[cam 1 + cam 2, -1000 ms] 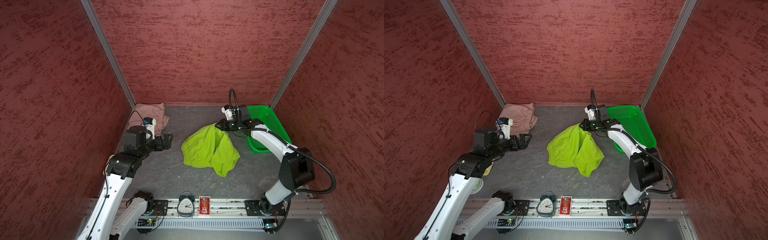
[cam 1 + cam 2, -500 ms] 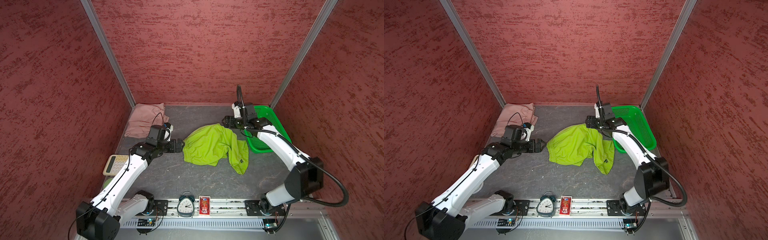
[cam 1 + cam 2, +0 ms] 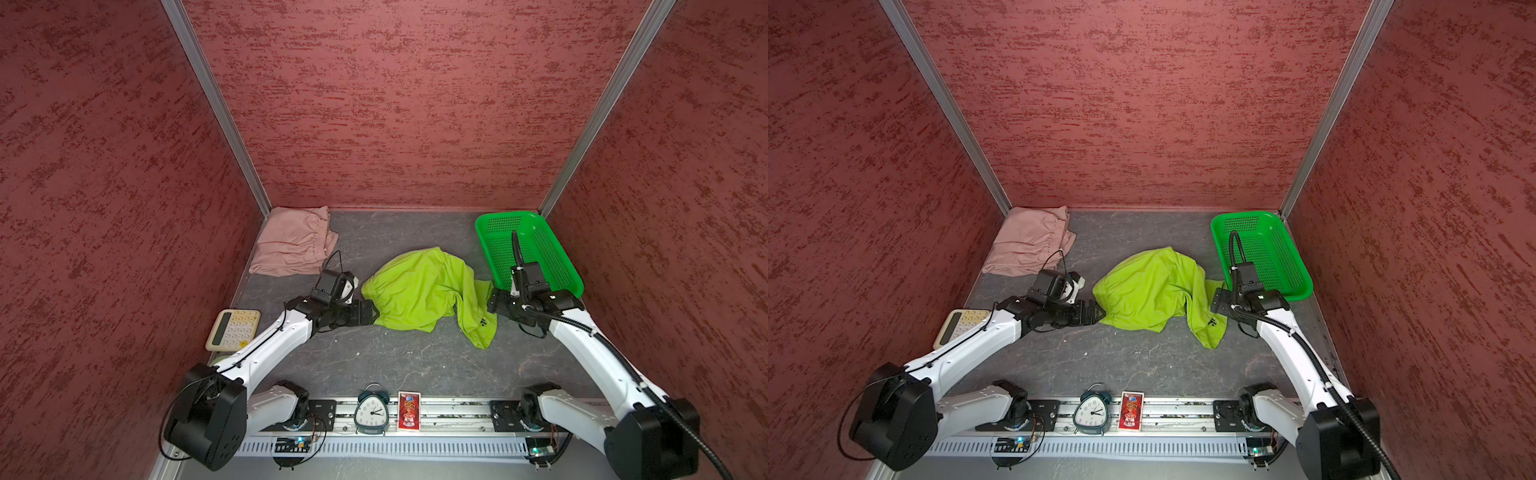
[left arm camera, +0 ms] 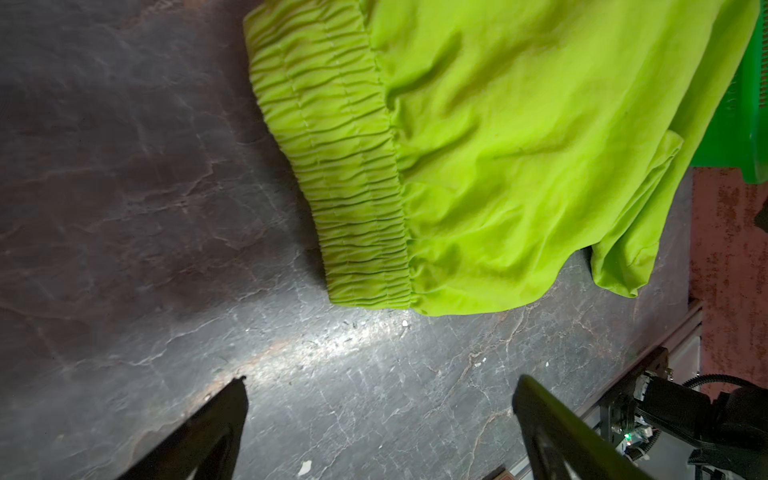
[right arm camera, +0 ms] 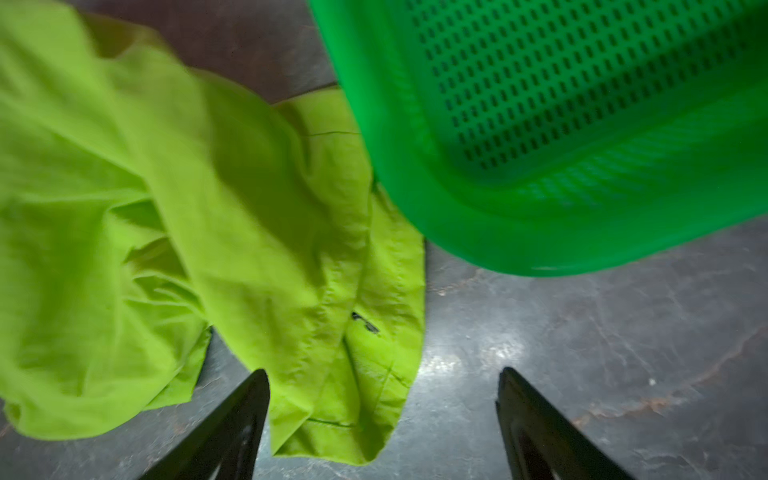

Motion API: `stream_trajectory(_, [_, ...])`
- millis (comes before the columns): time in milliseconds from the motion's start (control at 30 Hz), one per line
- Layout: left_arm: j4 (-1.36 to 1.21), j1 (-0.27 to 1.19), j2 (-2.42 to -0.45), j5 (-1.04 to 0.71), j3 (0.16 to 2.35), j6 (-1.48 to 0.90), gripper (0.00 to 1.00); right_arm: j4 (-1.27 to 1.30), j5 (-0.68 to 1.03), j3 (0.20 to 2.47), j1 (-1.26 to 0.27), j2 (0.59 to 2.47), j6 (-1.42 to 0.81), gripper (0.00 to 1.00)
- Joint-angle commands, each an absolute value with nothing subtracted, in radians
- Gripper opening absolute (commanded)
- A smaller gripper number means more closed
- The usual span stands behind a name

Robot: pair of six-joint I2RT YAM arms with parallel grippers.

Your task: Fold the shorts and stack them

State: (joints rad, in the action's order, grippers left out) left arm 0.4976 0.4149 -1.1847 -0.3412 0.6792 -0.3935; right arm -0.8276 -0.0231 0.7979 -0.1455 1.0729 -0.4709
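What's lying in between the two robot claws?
The crumpled lime green shorts lie between the left gripper and the right gripper, as both top views show.

Lime green shorts point(image 3: 419, 291) lie rumpled and unfolded in the middle of the bench point(image 3: 395, 361), gathered waistband leftward, one leg trailing front-right. Dusty pink shorts point(image 3: 291, 243) lie folded in the far-left corner.

Lime green shorts point(image 4: 478, 158): lying rumpled on the dark desk point(image 4: 124, 208), gathered waistband point(image 4: 340, 166) showing along one edge.
Left gripper point(image 4: 382, 377): fingers point(image 4: 216, 428) standing wide apart, gripping nothing.
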Motion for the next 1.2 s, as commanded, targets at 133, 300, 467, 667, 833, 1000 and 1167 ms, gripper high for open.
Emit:
stream_trajectory(133, [0.384,0.470,-1.223,-0.343,0.633,-0.394,0.99,-0.679,0.001,0.790,-0.060,1.126,-0.470,0.88])
stream_trajectory(300, [0.338,0.481,-1.248,-0.344,0.608,-0.400,0.99,-0.578,0.022,0.803,-0.002,1.202,-0.437,0.88])
stream_trajectory(467, [0.276,0.494,-1.276,-0.327,0.598,-0.403,0.99,-0.513,0.042,0.841,0.033,1.262,-0.416,0.89])
stream_trajectory(667, [0.232,0.504,-1.358,-0.317,0.630,-0.386,0.99,-0.492,0.093,0.896,0.042,1.313,-0.407,0.89])
stream_trajectory(833, [0.220,0.508,-1.406,-0.284,0.636,-0.382,0.99,-0.518,0.177,0.886,0.041,1.202,-0.432,0.89])
stream_trajectory(1000, [0.164,0.508,-1.460,-0.281,0.648,-0.378,0.92,-0.512,0.269,0.849,0.017,1.078,-0.458,0.88])
stream_trajectory(1167, [0.135,0.512,-1.517,-0.313,0.691,-0.370,0.48,-0.509,0.311,0.829,-0.007,1.047,-0.455,0.88])
